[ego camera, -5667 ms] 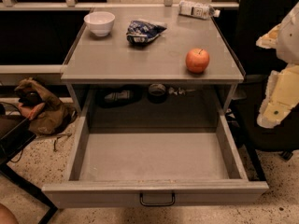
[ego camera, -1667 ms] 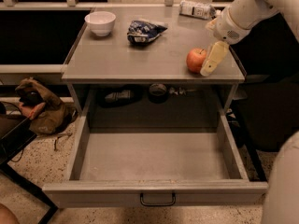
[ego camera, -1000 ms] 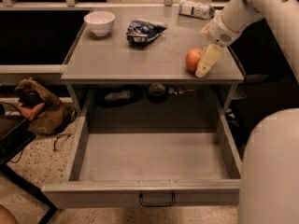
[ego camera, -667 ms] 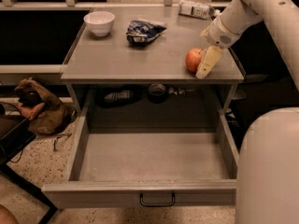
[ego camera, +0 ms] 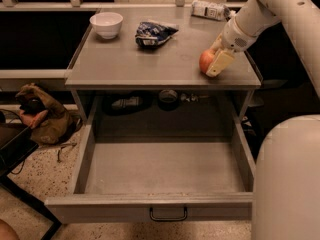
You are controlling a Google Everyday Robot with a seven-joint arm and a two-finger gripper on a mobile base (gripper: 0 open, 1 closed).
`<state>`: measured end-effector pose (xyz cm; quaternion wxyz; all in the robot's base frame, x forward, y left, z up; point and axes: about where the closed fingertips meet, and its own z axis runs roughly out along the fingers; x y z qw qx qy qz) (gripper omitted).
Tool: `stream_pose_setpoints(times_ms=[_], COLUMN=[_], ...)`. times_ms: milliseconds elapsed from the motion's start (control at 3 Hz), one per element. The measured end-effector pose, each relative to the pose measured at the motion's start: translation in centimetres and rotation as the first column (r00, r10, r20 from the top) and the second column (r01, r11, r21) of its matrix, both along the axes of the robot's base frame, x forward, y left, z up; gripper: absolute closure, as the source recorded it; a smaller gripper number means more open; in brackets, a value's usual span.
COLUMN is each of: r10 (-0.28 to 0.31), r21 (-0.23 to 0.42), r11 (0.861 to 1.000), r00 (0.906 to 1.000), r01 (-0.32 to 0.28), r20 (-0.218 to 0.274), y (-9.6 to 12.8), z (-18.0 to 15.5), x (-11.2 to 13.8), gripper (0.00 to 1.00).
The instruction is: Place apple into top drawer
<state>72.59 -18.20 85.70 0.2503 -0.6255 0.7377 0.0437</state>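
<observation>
Apple (ego camera: 205,62) met by the pincer (ego camera: 216,64) — not lifted yet.
It sat at the surface's (ego camera: 150,66) right edge, pincer newly arrived against its side — grip impossible to tell; top drawer (ego camera: 125,205) waited open below.

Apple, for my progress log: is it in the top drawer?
No, the apple sits on the cabinet top beside the pincer, above the open top drawer.

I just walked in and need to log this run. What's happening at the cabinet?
The robot's arm has its gripper against the apple, which sits near the right edge of the cabinet top. Below, the top drawer is pulled wide open, and the apple is not yet in it. A white bowl and a dark bag lie farther left on the top.
</observation>
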Motion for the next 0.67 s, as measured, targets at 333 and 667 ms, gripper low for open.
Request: stream_pose_setpoints(times_ms=[333,667], r10=[0.0,-0.004], r21=[0.0,0.007], r11=[1.0,1.0], r00=[1.0,1.0], r01=[0.0,0.004], r20=[0.0,0.004], y=[0.0,0.09], z=[0.0,0.03], x=[0.0,-0.32], gripper=[0.65,0.87])
